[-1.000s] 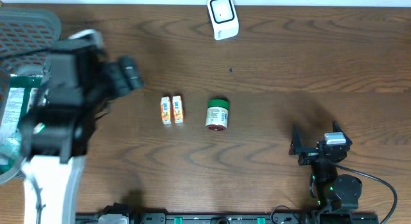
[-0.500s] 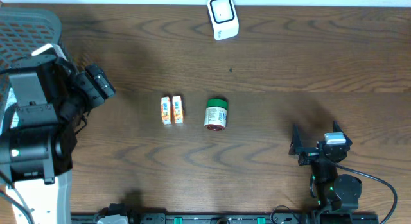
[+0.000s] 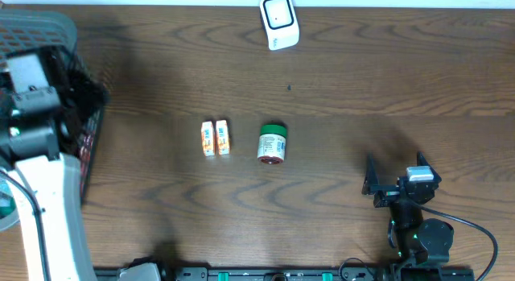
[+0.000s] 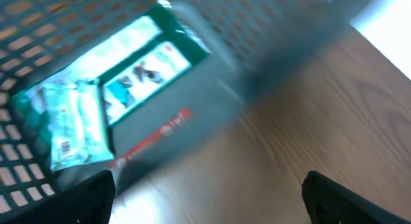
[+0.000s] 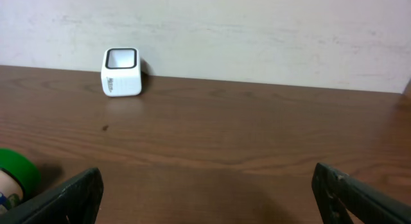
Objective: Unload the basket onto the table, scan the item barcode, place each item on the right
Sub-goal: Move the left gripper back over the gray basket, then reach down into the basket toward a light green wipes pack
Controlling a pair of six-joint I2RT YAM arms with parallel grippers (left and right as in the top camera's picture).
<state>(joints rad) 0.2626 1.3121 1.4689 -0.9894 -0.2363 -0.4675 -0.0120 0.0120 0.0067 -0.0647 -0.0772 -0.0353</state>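
Left hand (image 4: 209, 201) is hanging over the grey mesh basket (image 3: 44, 27) at the bench's (image 3: 362, 80) left edge. Its fingers are standing wide apart and gripping nothing. Right hand (image 5: 205, 198) is sitting low near the front-right corner, also fully spread & empty, facing the white scanner (image 3: 278, 22) by the back edge.

Inside the basket, the wrist view (blurry) is showing a green carton (image 4: 151, 60) lying flat w/ a teal plastic packet (image 4: 74, 124) against one end. Prob one of these is the item being gone for; can't tell which. Out on the bench, two small orange boxes (image 3: 215, 138) are lying side by side, w/ a green-lidded jar (image 3: 272, 144) near them.

Handling, my guess: the carton is looking light & stiff, so pinching across its narrow width near the middle should be holding w/o crushing. The packet is looking soft & slippery and would be sagging, so taking a sealed edge seems safer. A small barcode is showing on the packet, but the item may still be needing a turn before facing the scanner.
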